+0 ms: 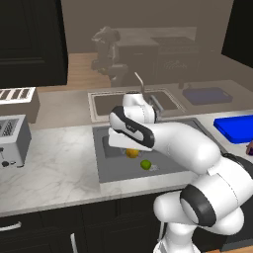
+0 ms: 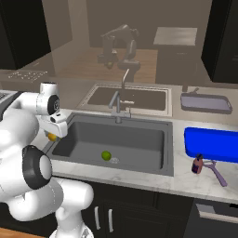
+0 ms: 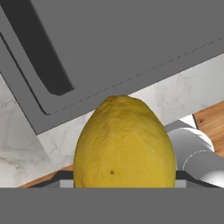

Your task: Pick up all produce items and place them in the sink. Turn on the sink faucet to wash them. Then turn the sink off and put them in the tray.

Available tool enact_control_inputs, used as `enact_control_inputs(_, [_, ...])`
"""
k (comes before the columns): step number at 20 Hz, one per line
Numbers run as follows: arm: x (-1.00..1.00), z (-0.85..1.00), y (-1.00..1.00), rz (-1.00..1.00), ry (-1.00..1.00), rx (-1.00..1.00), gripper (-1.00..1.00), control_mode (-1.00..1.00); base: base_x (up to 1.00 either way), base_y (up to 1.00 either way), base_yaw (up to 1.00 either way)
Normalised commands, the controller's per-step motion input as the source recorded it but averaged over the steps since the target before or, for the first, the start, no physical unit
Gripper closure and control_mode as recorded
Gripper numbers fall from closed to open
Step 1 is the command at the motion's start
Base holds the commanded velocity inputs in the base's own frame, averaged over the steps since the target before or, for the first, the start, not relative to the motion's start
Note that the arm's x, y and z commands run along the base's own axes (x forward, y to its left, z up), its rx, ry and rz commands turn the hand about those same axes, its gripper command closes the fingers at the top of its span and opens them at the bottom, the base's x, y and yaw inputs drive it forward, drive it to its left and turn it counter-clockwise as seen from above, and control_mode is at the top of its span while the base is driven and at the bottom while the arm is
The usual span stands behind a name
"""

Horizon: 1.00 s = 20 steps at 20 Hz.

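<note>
Claw [image 2: 54, 135] is clamped on the lemon [image 3: 124, 144], held over the left end of the sink [image 2: 139, 135]; the lime [image 2: 106, 155] already lies on the basin floor nr the drain. Risk: letting go this close to the rim could bounce the lemon onto the counter [image 1: 54, 168] & away, so I'd move further in and lower before release.

sink [image 2: 153, 135] basin open, lime [image 2: 106, 155] on floor, faucet [image 2: 116, 108] behind rim

The lime [image 2: 106, 155] lies in the sink [image 2: 139, 135], at 6 o'clock from the faucet [image 2: 118, 104]. The tray [image 2: 211, 144] sits at the sink's 3 o'clock, the lemon [image 2: 52, 136] at its 9 o'clock.
</note>
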Motion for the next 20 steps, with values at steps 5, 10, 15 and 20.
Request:
enact_control_inputs(5, [0.03, 0.00, -0.25, 0.00, 0.00, -0.08, 1.00, -1.00, 0.00, 0.00, 0.00])
enact_control_inputs(10, [0.00, 0.00, -0.15, 0.00, 0.00, -0.07, 1.00, -1.00, 0.00, 0.00, 0.00])
enact_control_inputs(15, [-0.37, 0.00, -0.23, 0.00, 0.00, -0.08, 1.00, -1.00, 0.00, 0.00, 0.00])
enact_control_inputs(20, [-0.80, 0.00, -0.33, 0.00, -0.02, -0.07, 1.00, -1.00, 0.00, 0.00, 0.00])
